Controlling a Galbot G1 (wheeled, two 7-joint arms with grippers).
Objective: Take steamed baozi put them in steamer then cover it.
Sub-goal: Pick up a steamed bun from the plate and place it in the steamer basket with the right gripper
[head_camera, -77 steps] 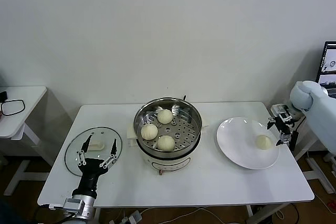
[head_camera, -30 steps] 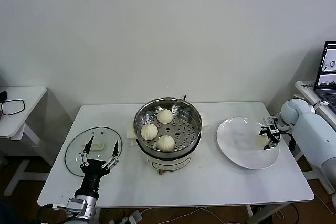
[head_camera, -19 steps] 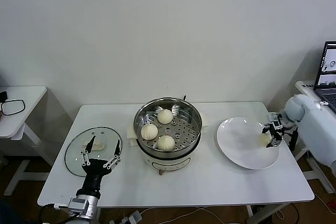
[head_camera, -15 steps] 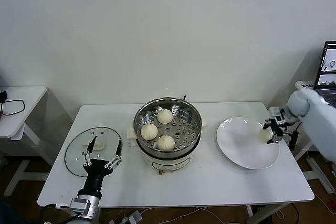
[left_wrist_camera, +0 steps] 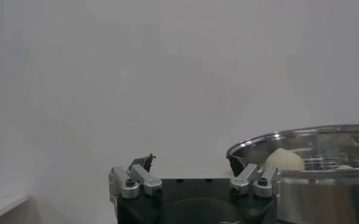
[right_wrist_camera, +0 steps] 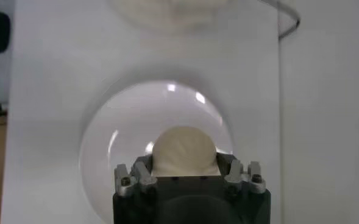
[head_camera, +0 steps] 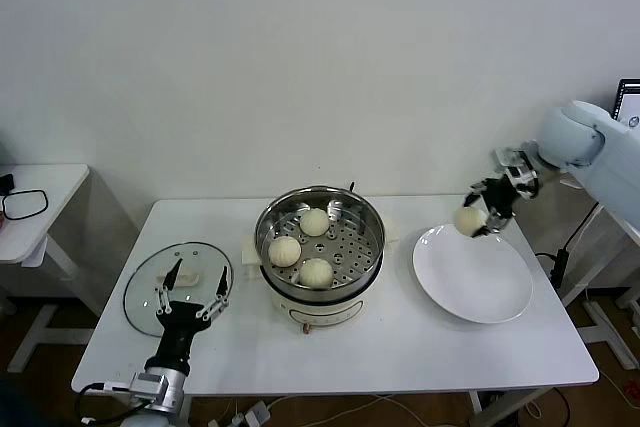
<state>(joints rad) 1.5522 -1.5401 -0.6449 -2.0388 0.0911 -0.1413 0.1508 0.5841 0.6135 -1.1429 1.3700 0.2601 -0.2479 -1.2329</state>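
Three steamed baozi [head_camera: 314, 221] lie on the perforated tray of the steamer [head_camera: 372, 239], mid-table. A fourth baozi [head_camera: 466, 220] hangs in the air above the far left rim of the white plate [head_camera: 470, 282], with my right gripper [head_camera: 478, 215] shut on it. The right wrist view shows this baozi [right_wrist_camera: 184, 146] between the fingers, over the plate [right_wrist_camera: 115, 137]. The glass cover [head_camera: 145, 282] lies flat at the table's left. My left gripper [head_camera: 198, 279] stands open high above the cover's near side, holding nothing. Past the open left gripper [left_wrist_camera: 188, 164], the left wrist view shows the steamer [left_wrist_camera: 325, 182].
The steamer's cream base [head_camera: 305, 315] faces the front edge. A small side table [head_camera: 45, 182] with black glasses [head_camera: 25, 204] stands at the left. A laptop screen [head_camera: 630, 97] shows at the right edge.
My right gripper closed on the baozi on the plate, lifted it and carried it up and left toward the steamer. The plate now holds nothing. The left gripper has barely shifted.
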